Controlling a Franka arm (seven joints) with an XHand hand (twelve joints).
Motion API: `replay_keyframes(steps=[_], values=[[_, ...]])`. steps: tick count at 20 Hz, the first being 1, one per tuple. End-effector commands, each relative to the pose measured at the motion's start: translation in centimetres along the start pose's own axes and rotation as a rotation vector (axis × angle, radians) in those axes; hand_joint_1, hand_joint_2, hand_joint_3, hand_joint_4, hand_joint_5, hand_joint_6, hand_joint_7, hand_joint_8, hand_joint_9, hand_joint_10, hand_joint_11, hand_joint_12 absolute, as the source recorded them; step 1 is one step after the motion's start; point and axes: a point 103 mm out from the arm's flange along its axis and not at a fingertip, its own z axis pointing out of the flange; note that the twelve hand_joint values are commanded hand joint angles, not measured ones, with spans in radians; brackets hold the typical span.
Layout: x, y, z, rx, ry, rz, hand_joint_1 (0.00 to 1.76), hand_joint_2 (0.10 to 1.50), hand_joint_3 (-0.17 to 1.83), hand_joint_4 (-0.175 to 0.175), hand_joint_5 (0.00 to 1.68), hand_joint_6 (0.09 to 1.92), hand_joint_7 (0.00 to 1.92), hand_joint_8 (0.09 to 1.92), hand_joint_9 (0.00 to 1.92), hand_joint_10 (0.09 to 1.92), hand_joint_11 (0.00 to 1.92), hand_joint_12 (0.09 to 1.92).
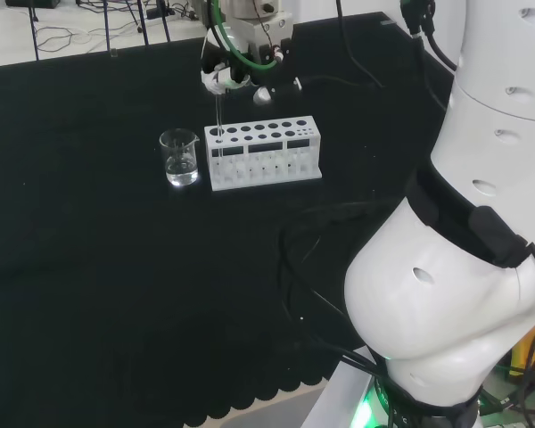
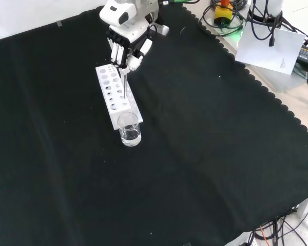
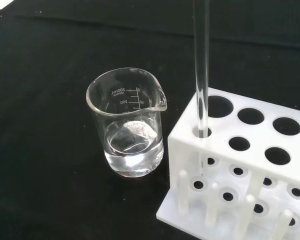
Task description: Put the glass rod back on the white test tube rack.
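Robotics lab. Bench draped in black cloth [image 2: 205, 154] with scalloped edge; white test tube rack [image 1: 266, 156] and graduated glass beaker [image 3: 127, 127] of clear liquid as labware. Loose cables [image 2: 262, 233] and electronics past the cloth's far corner, front view. White arm links [image 1: 464, 259] at head view's right.

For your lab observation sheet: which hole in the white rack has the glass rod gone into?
The corner hole nearest the beaker in the rack. The glass rod stands upright in it; the other holes in sight hold nothing.
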Motion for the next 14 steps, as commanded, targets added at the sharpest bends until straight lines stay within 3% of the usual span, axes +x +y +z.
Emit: replay_keyframes(steps=[1, 4, 7, 9, 11, 14], values=[[0.25, 0.23, 0.36, 0.011, -0.007, -0.001, 1.29, 1.18, -0.17, -0.175, 1.07, 0.58, 1.02, 1.28, 1.52, 1.17, 1.59, 0.93], [0.36, 0.40, 0.83, 0.033, 0.002, 0.001, 1.29, 1.18, -0.17, -0.175, 1.07, 0.59, 1.03, 1.28, 1.52, 1.17, 1.59, 0.93], [0.00, 0.59, 0.85, 0.071, 0.052, 0.011, 1.29, 1.18, -0.17, -0.175, 1.06, 0.62, 1.04, 1.25, 1.54, 1.16, 1.61, 0.93], [-0.05, 0.64, 0.84, 0.093, 0.041, 0.014, 1.29, 1.17, -0.17, -0.175, 1.03, 0.68, 1.07, 1.19, 1.59, 1.14, 1.64, 0.94], [0.20, 0.86, 0.71, 0.147, 0.027, 0.002, 1.36, 1.14, -0.17, -0.175, 0.84, 0.90, 1.09, 0.99, 1.66, 1.15, 1.67, 1.04], [0.25, 0.87, 0.73, 0.179, 0.035, -0.007, 1.48, 1.01, -0.17, -0.175, 0.57, 1.04, 0.81, 1.03, 1.66, 1.20, 1.66, 1.15]])
